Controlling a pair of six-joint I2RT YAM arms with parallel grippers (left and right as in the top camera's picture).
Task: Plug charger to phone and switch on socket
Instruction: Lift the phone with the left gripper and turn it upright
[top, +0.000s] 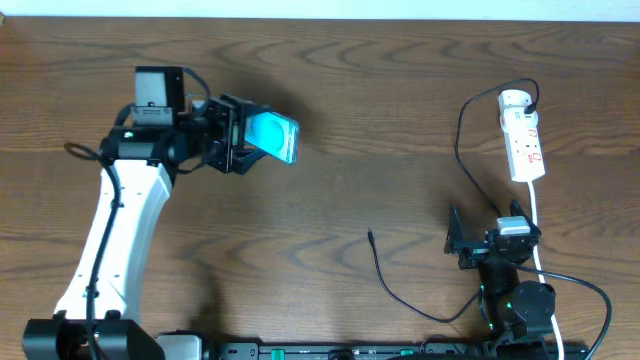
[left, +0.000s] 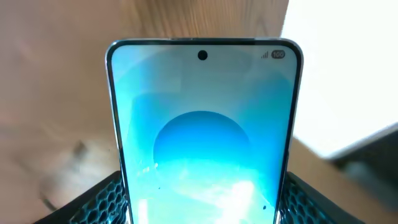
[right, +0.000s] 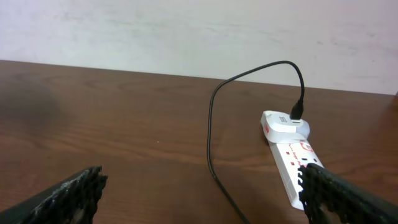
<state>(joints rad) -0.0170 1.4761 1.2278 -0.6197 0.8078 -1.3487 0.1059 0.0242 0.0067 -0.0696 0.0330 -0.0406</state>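
Observation:
My left gripper (top: 243, 136) is shut on the phone (top: 273, 138) at the back left, its honeycomb fingers (left: 102, 200) pressing both long edges. The cyan screen of the phone (left: 202, 124) fills the left wrist view, camera hole at the top. The charger cable's free tip (top: 370, 235) lies on the table centre; the thin black cable (top: 385, 285) runs toward the right arm's base. Its other end (right: 297, 112) is plugged into the white socket (top: 522, 135) at the back right. My right gripper (top: 487, 230) stands open in front of the socket (right: 289, 165), nothing between its fingers (right: 74, 193).
The cable loops off the socket's plug and down the brown wooden table (top: 380, 120) past the right gripper. The socket's white cord (top: 537, 225) runs toward the front edge beside the right arm. A pale wall (right: 186, 31) lies beyond the table's far edge.

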